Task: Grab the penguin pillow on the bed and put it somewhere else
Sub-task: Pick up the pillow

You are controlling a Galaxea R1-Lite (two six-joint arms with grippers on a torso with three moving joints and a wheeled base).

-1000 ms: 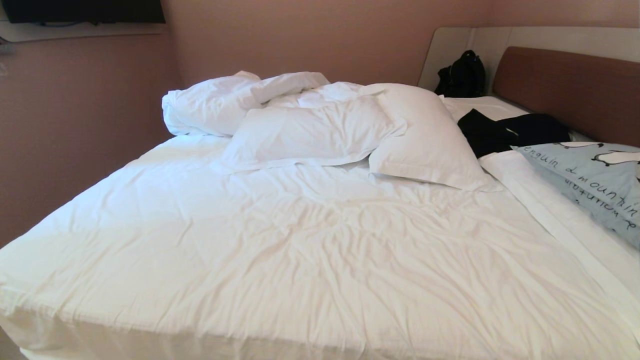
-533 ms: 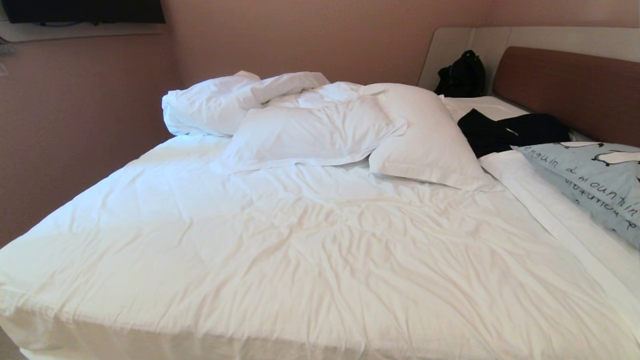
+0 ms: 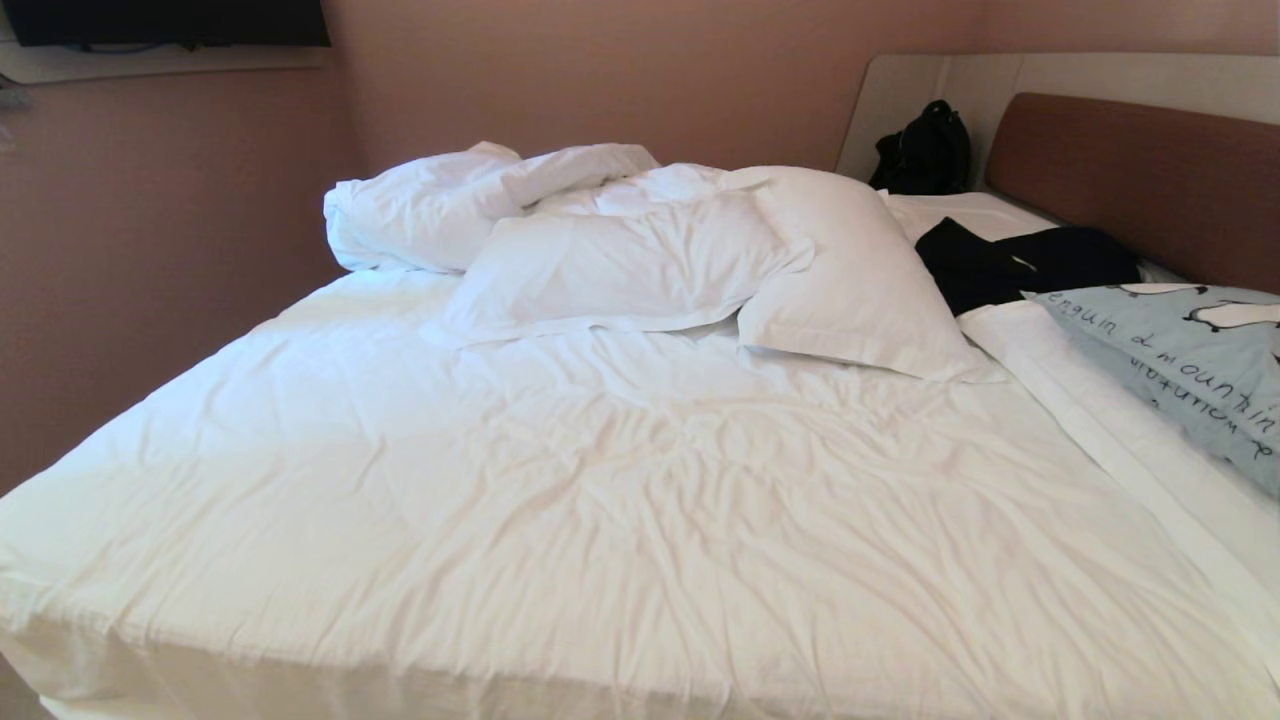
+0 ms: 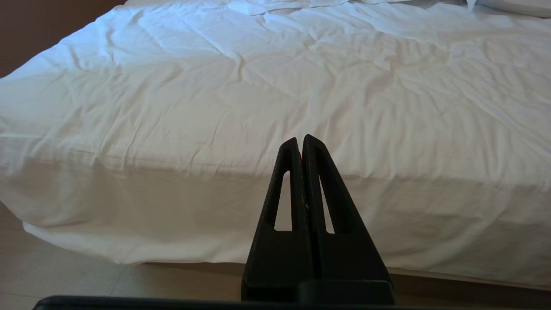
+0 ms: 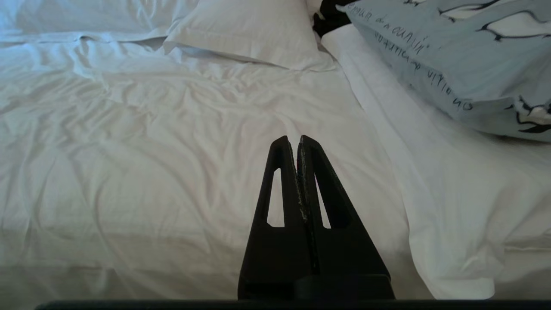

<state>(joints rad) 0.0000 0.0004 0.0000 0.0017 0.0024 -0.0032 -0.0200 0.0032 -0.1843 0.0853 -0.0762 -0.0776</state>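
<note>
The light-blue penguin pillow (image 3: 1190, 360) lies at the right side of the bed (image 3: 600, 520), near the brown headboard (image 3: 1140, 180); its dark lettering and penguins also show in the right wrist view (image 5: 456, 60). My right gripper (image 5: 297, 140) is shut and empty, held level in front of the bed's near edge, well short of the pillow. My left gripper (image 4: 299, 140) is shut and empty, in front of the bed's near edge. Neither arm shows in the head view.
Two plain white pillows (image 3: 850, 280) and a bunched white duvet (image 3: 440, 205) lie at the back of the bed. A black garment (image 3: 1010, 262) lies next to the penguin pillow, and a black bag (image 3: 925, 150) stands by the headboard. A folded white duvet strip (image 3: 1110, 440) runs under the penguin pillow.
</note>
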